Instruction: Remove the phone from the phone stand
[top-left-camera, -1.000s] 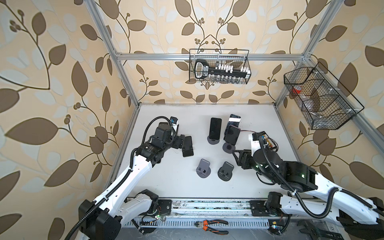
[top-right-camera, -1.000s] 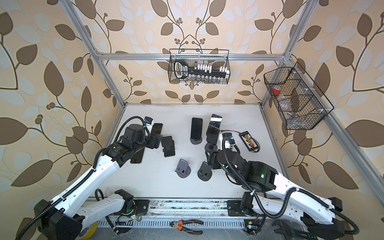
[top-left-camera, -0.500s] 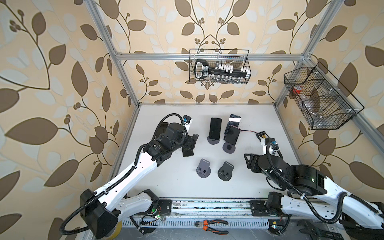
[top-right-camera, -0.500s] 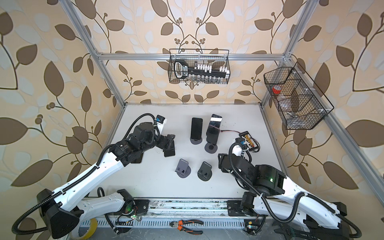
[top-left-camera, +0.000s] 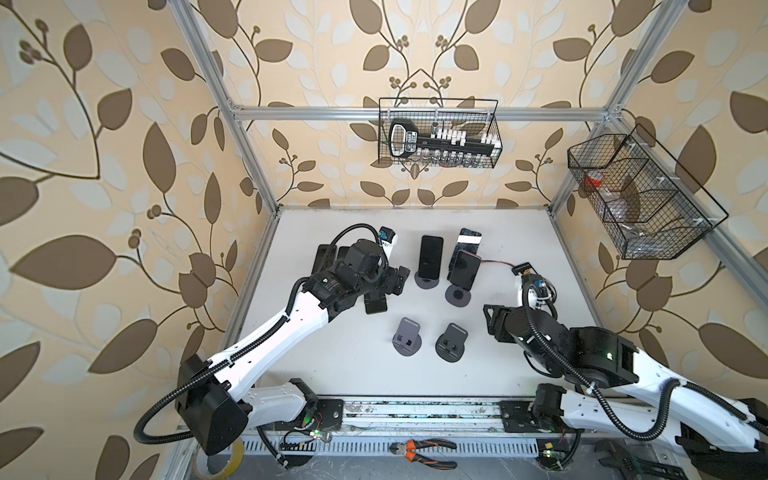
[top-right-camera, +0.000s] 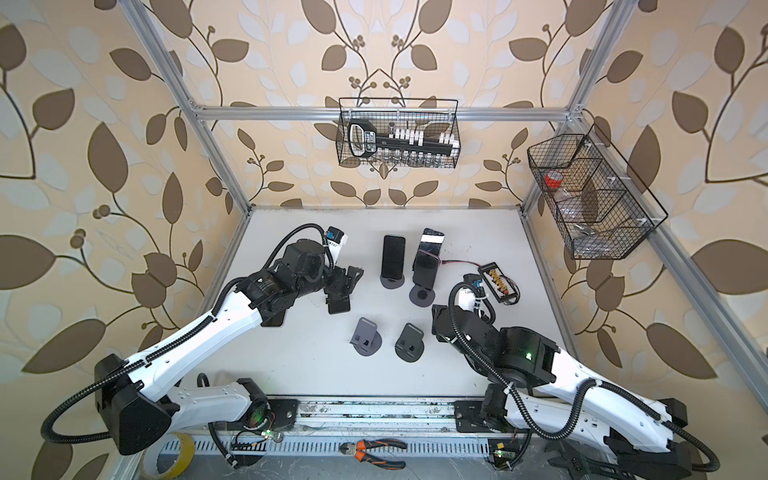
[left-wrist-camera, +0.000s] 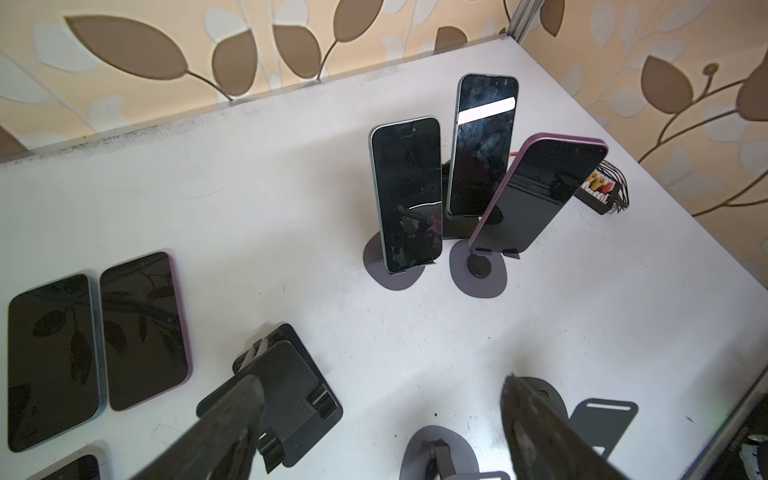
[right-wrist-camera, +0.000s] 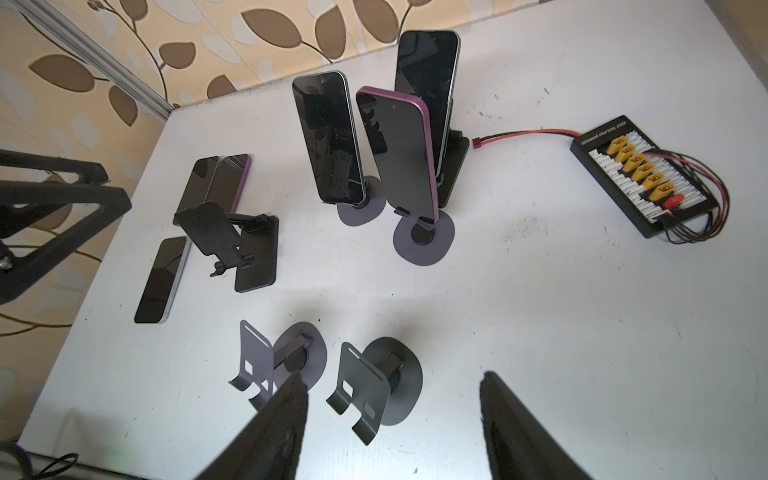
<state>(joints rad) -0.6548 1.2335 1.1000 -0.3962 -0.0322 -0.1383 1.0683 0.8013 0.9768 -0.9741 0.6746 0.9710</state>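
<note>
we see a white counter (top-left-camera: 353, 374) inside a frame of leaf-patterned walls. at the centre of both top views three phones stand on stands: a blue-edged phone (left-wrist-camera: 405, 195), a tilted purple phone (left-wrist-camera: 536, 195) on a round stand (left-wrist-camera: 478, 274), and a third phone (left-wrist-camera: 482, 141) behind them. left of centre, the left tool (left-wrist-camera: 380, 386) hangs over a bare black folding stand (left-wrist-camera: 291, 386), its jaws spread with nothing between them. right of centre, the right tool (right-wrist-camera: 392, 380) is also parted and holds nothing, near two bare round stands (right-wrist-camera: 388, 386). flat phones (right-wrist-camera: 216, 178) lie at the counter's left edge.
</note>
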